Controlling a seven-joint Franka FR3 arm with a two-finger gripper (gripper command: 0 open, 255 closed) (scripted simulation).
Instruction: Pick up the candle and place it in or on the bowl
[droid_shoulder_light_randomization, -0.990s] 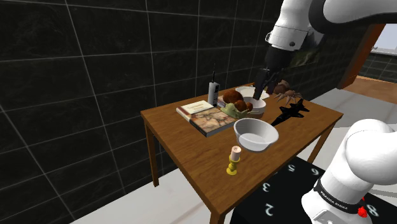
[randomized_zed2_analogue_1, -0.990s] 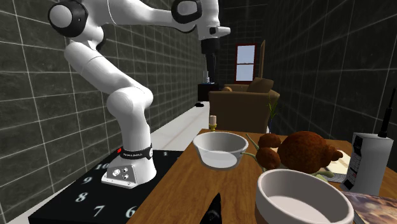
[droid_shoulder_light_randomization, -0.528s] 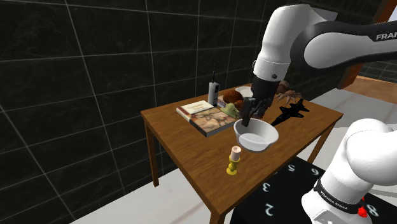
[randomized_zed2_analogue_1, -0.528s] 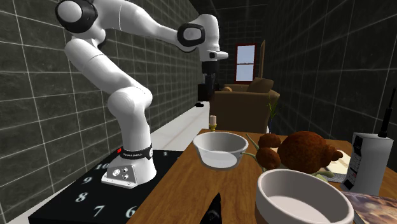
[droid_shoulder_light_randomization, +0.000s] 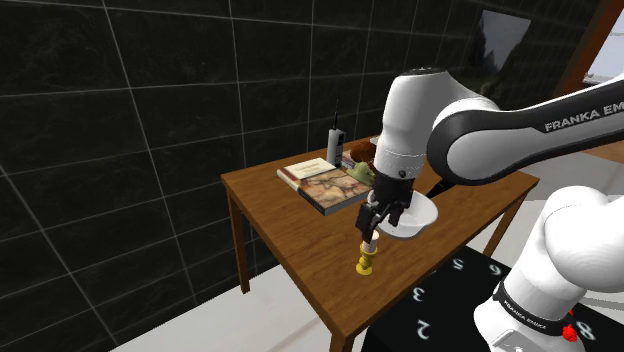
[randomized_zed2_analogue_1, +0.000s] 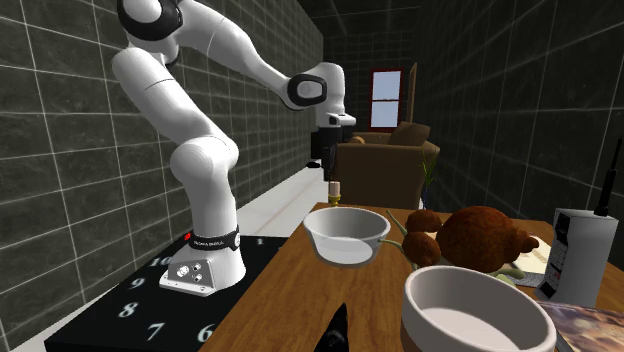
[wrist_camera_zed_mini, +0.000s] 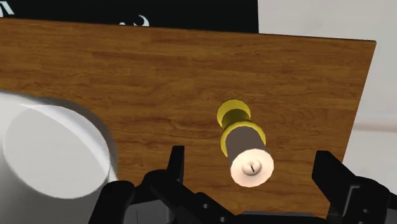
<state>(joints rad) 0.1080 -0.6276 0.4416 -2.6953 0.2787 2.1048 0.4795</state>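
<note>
The candle (droid_shoulder_light_randomization: 368, 254) is a short pale stub in a yellow holder, standing upright near the front edge of the wooden table (droid_shoulder_light_randomization: 287, 226). A white bowl (droid_shoulder_light_randomization: 418, 213) sits just beyond it, partly hidden by the arm. My gripper (droid_shoulder_light_randomization: 373, 224) hangs open directly above the candle, pointing down. In the wrist view the candle (wrist_camera_zed_mini: 249, 154) stands between my two spread fingertips (wrist_camera_zed_mini: 177, 165) without touching them, and the bowl (wrist_camera_zed_mini: 52, 153) lies off to one side. In the second exterior view the candle (randomized_zed2_analogue_1: 336, 189) peeks up behind the bowl (randomized_zed2_analogue_1: 346, 234), under the gripper (randomized_zed2_analogue_1: 328, 168).
A stack of books (droid_shoulder_light_randomization: 325, 183), a handset with an aerial (droid_shoulder_light_randomization: 335, 142), brown round objects (randomized_zed2_analogue_1: 478, 238), a black toy plane (droid_shoulder_light_randomization: 456, 181) and a second white bowl (randomized_zed2_analogue_1: 476, 310) share the table. The table's edge (wrist_camera_zed_mini: 360, 95) is close beside the candle. The numbered stand (droid_shoulder_light_randomization: 440, 308) is below.
The arm swung down from above the far bowl, across the near bowl, to just over the candle. The fingers stayed open. Nothing on the table moved.
</note>
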